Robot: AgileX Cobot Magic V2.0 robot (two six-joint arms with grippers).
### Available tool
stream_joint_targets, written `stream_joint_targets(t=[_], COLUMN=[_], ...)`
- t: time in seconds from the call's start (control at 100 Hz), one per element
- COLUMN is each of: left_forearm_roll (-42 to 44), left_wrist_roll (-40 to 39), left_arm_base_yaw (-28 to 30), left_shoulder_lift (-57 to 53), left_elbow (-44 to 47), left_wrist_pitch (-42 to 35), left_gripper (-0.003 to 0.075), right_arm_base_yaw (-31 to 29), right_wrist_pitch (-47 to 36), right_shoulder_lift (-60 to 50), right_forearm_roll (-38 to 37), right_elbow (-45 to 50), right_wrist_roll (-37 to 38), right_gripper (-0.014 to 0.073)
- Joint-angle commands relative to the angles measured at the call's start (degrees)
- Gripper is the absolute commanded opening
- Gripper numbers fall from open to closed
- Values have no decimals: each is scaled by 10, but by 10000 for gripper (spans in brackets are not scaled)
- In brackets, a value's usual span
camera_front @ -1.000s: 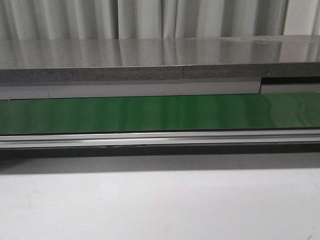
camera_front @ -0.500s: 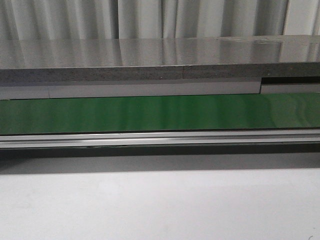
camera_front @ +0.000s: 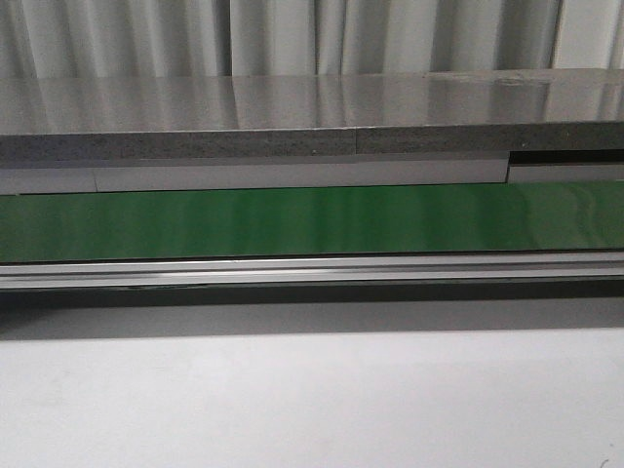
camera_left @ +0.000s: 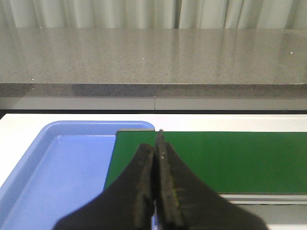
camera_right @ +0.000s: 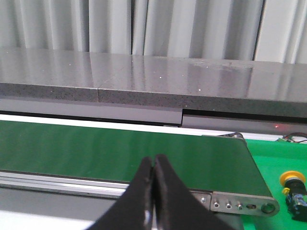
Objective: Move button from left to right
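The button [camera_right: 293, 179], with a yellow-orange rounded top on a dark grey base, stands on a bright green surface [camera_right: 288, 158] just past the end of the conveyor, seen only in the right wrist view. My right gripper [camera_right: 153, 162] is shut and empty, over the near rail of the green belt [camera_right: 120, 151], well apart from the button. My left gripper [camera_left: 156, 143] is shut and empty, above the seam between a blue tray [camera_left: 57, 167] and the belt's end [camera_left: 216, 160]. Neither gripper shows in the front view.
The green belt [camera_front: 312, 219] runs across the front view with a metal rail [camera_front: 312, 270] before it and a grey stone ledge [camera_front: 312, 117] behind. The blue tray holds nothing visible. A metal end bracket [camera_right: 240, 203] closes the belt's right end.
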Motion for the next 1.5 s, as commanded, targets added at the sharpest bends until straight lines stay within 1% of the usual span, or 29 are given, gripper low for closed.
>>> stream_joint_targets(t=[0.0,0.26,1.49], left_forearm_roll=[-9,-9,-9], left_wrist_roll=[-2,-2,-2], left_arm_base_yaw=[-4,-4,-4], left_shoulder_lift=[6,6,6], left_elbow=[-16,-16,-16], left_wrist_pitch=[-44,-44,-44], left_gripper=[-20,-20,-20], right_arm_base_yaw=[1,1,1], right_wrist_pitch=[-31,-4,-4], right_shoulder_lift=[-13,-13,-13], right_forearm_roll=[-6,-6,-6], right_elbow=[-9,-9,-9], right_wrist_roll=[0,0,0], right_gripper=[-67,-67,-67])
